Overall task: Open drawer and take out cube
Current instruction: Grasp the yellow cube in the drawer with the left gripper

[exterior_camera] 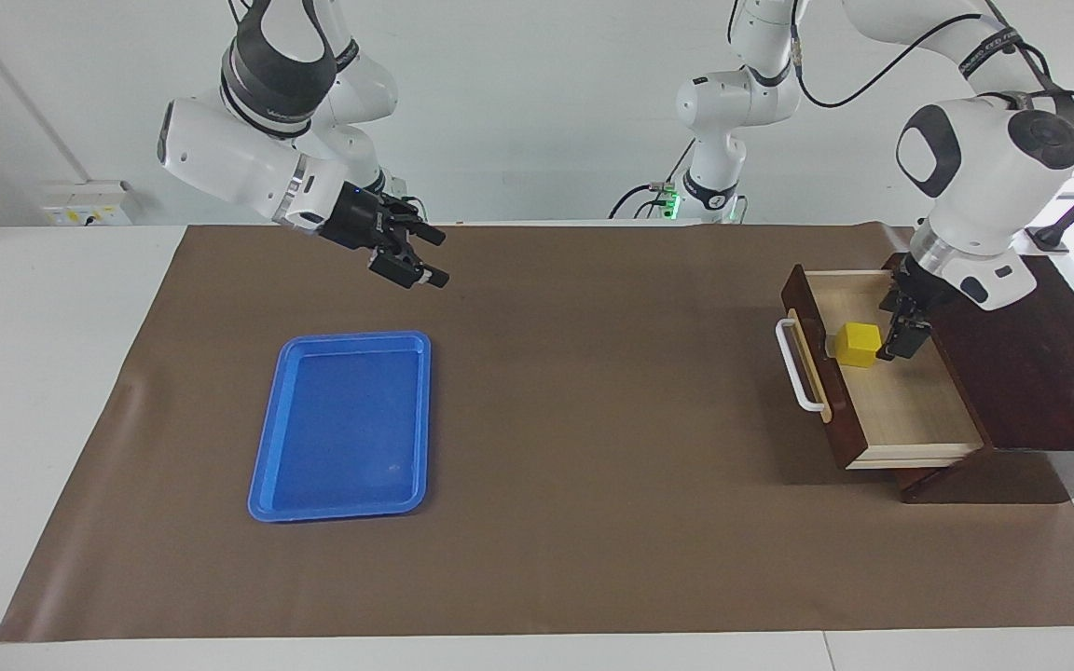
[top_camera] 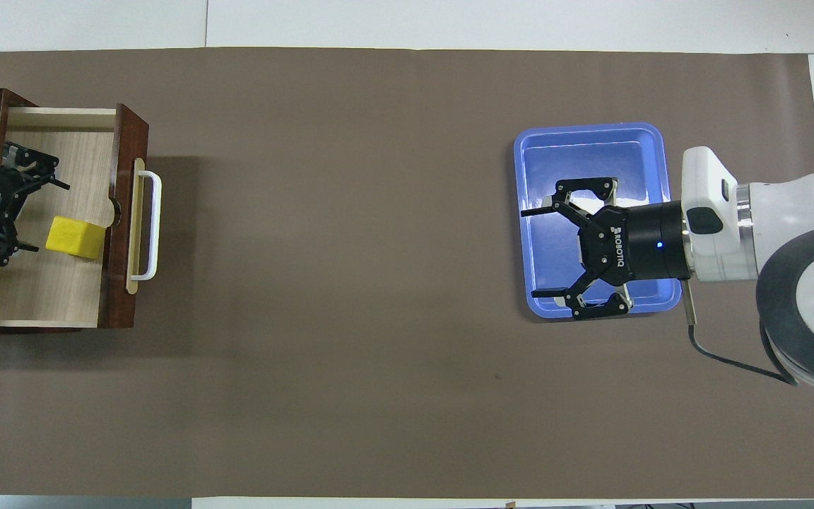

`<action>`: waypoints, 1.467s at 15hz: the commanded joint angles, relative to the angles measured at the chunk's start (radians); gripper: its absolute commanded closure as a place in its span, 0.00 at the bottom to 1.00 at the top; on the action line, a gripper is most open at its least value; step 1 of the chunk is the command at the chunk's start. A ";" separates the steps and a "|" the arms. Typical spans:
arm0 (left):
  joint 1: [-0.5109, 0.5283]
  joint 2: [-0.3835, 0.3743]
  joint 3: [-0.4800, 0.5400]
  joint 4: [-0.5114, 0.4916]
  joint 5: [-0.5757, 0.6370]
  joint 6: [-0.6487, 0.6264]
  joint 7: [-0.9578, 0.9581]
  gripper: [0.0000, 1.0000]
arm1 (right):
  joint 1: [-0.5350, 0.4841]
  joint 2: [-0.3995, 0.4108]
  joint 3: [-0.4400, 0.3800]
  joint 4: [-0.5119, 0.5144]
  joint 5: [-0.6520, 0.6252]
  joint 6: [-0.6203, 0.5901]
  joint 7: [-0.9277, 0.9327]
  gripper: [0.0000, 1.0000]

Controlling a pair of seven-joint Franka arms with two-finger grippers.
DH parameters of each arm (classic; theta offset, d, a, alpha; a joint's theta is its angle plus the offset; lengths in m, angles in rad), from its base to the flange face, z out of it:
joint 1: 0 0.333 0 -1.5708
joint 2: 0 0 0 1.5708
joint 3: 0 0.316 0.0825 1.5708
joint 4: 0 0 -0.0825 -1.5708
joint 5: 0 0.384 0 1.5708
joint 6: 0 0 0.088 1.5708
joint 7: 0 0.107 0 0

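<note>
The drawer (exterior_camera: 910, 410) stands pulled out of its dark wooden box (exterior_camera: 1040, 373) at the left arm's end of the table, its white bar handle (exterior_camera: 793, 363) facing the table's middle. The yellow cube (exterior_camera: 856, 343) lies on the pale drawer floor (top_camera: 46, 290), just inside the drawer front. My left gripper (exterior_camera: 902, 326) is open and is coming down above the drawer. Its fingertips are still well above the cube (top_camera: 76, 237), and the cube is not between them. My right gripper (exterior_camera: 439, 258) is open and empty in the air, where the arm waits.
A flat blue tray (exterior_camera: 341, 424) lies on the brown mat toward the right arm's end of the table. In the overhead view the raised right gripper (top_camera: 531, 252) covers part of the tray (top_camera: 591, 134). The mat (exterior_camera: 593, 419) lies bare between tray and drawer.
</note>
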State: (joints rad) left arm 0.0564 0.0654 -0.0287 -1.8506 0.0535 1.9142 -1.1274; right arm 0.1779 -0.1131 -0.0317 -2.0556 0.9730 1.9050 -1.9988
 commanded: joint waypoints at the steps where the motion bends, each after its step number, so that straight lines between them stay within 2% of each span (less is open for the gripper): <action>1: 0.008 -0.053 -0.004 -0.093 -0.014 0.048 -0.106 0.00 | 0.041 -0.010 0.010 -0.011 -0.075 0.048 0.085 0.00; 2: 0.008 -0.052 -0.004 -0.093 -0.014 0.052 -0.129 0.00 | 0.061 0.004 0.010 -0.009 -0.152 0.072 0.135 0.00; 6: 0.028 -0.053 -0.004 -0.113 -0.014 0.066 -0.153 0.00 | 0.135 0.049 0.010 -0.003 -0.180 0.095 0.326 0.00; 8: 0.028 -0.052 -0.002 -0.127 -0.014 0.094 -0.153 0.00 | 0.143 0.070 0.010 0.015 -0.181 0.088 0.328 0.00; 11: 0.039 -0.044 -0.002 -0.141 -0.014 0.123 -0.153 0.00 | 0.169 0.095 0.016 0.021 -0.180 0.089 0.231 0.00; 14: 0.040 -0.039 -0.002 -0.141 -0.014 0.129 -0.153 0.00 | 0.210 0.144 0.016 0.035 -0.166 0.129 0.226 0.00; 15: 0.042 -0.039 -0.002 -0.144 -0.014 0.129 -0.153 0.06 | 0.219 0.157 0.016 0.041 -0.162 0.140 0.227 0.00; 17: 0.040 -0.038 -0.002 -0.153 -0.014 0.131 -0.158 0.11 | 0.232 0.171 0.016 0.052 -0.093 0.150 0.239 0.00; 18: 0.040 -0.038 -0.002 -0.160 -0.014 0.132 -0.172 0.16 | 0.250 0.173 0.016 0.055 -0.082 0.175 0.256 0.00; 19: 0.040 -0.038 -0.002 -0.164 -0.014 0.141 -0.190 0.31 | 0.270 0.174 0.016 0.057 -0.076 0.215 0.287 0.00; 21: 0.040 -0.038 -0.002 -0.165 -0.014 0.149 -0.195 0.79 | 0.325 0.206 0.016 0.087 -0.068 0.285 0.354 0.00; 22: 0.040 -0.036 -0.002 -0.161 -0.014 0.143 -0.193 0.98 | 0.331 0.223 0.016 0.103 -0.065 0.295 0.360 0.00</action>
State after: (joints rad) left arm 0.0867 0.0480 -0.0248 -1.9850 0.0535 2.0372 -1.3096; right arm 0.4780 0.0649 -0.0153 -2.0012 0.8902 2.1663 -1.6844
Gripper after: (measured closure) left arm 0.410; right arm 0.000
